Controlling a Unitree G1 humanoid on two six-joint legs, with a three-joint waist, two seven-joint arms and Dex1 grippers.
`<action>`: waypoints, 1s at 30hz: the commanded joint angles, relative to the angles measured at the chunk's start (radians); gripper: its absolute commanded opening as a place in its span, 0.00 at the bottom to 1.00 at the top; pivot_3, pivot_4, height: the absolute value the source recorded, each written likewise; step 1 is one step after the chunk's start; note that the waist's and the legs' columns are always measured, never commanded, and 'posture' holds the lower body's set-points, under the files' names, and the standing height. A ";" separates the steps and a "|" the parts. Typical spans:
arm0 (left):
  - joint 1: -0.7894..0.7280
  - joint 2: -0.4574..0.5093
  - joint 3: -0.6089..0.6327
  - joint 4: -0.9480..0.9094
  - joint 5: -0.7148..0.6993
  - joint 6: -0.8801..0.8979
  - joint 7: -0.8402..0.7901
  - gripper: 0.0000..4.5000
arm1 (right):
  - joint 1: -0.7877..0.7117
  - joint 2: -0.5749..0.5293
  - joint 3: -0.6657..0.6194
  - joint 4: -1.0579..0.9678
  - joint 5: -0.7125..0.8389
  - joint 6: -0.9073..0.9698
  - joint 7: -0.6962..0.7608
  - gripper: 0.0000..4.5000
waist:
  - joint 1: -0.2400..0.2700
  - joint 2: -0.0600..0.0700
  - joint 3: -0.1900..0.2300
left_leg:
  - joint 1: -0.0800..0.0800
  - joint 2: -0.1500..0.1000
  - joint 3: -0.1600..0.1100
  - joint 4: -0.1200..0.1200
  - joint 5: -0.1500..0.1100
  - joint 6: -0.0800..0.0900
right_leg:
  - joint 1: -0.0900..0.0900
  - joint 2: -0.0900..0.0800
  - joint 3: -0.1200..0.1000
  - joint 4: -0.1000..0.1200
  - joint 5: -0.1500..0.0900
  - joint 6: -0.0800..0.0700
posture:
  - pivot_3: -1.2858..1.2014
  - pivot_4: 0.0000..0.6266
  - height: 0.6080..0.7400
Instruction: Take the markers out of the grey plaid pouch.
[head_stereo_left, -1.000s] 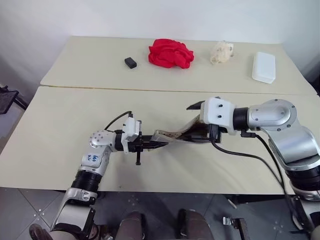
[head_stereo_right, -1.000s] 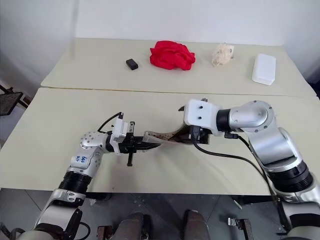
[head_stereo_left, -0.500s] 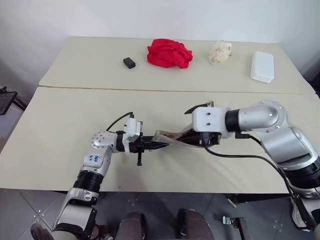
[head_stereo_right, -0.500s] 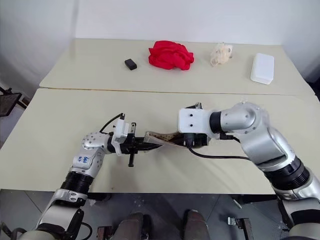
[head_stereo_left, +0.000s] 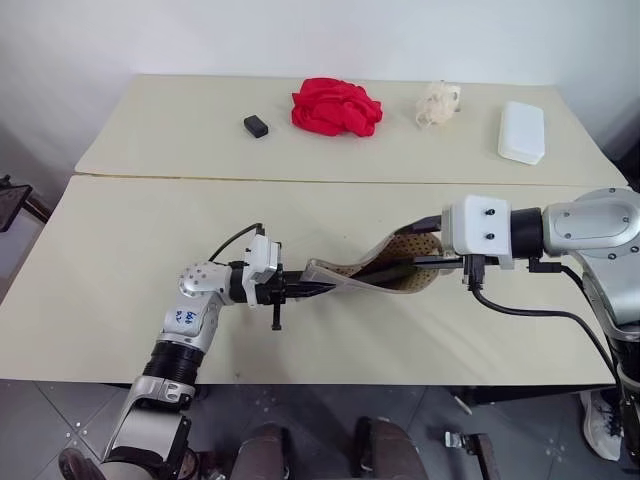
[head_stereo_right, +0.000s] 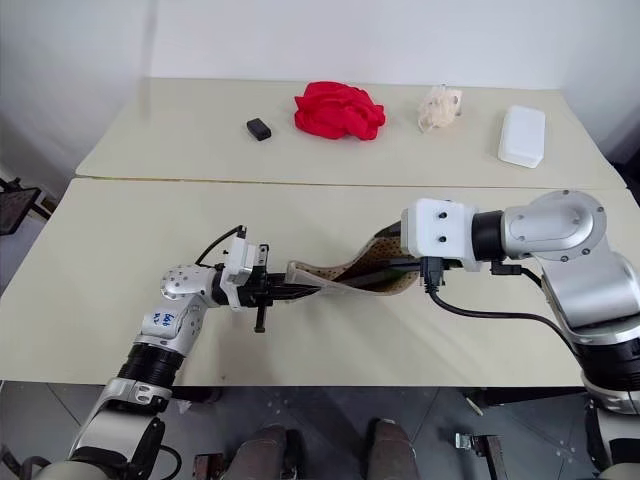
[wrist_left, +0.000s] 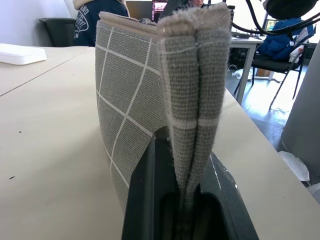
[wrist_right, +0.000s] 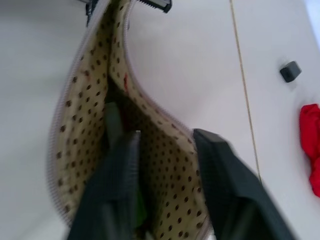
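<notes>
My left gripper (head_stereo_left: 318, 288) pinches the pouch (head_stereo_left: 365, 274) corner firmly. My right gripper (wrist_right: 165, 150) reaches into its open mouth; the table (head_stereo_left: 120, 270) is free around.

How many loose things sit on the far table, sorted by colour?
Red: 1, the red cloth
White: 1, the white box
Black: 1, the small black block
Cream: 1, the crumpled cream lump
Total: 4

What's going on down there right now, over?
Left gripper clamps pouch end. Right gripper inside pouch mouth, grip unclear. Nothing blocking.
</notes>
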 joint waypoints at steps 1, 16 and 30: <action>0.003 0.005 0.009 -0.033 -0.003 -0.007 0.005 0.00 | -0.029 -0.024 -0.003 -0.052 0.035 0.061 0.013 0.37 | 0.000 0.000 0.000 | 0.000 0.000 0.000 0.000 0.000 0.000 | 0.000 0.000 0.000 0.000 0.000 0.000 | 0.52 0.24 1.00; -0.016 -0.013 -0.006 -0.015 0.003 -0.014 0.004 0.00 | -0.198 0.011 0.350 -0.034 -0.226 0.298 -0.017 0.37 | -0.002 0.000 0.000 | 0.000 0.000 0.000 0.000 0.000 0.000 | -0.002 0.000 0.001 0.001 0.000 0.000 | 0.52 0.24 1.00; -0.016 -0.028 -0.007 -0.012 0.003 -0.011 0.004 0.00 | -0.244 0.084 0.468 0.010 -0.419 0.254 -0.036 0.88 | -0.002 0.000 0.000 | -0.001 0.000 0.001 0.000 0.000 0.000 | -0.001 0.000 0.000 0.001 0.000 0.000 | 0.52 0.24 1.00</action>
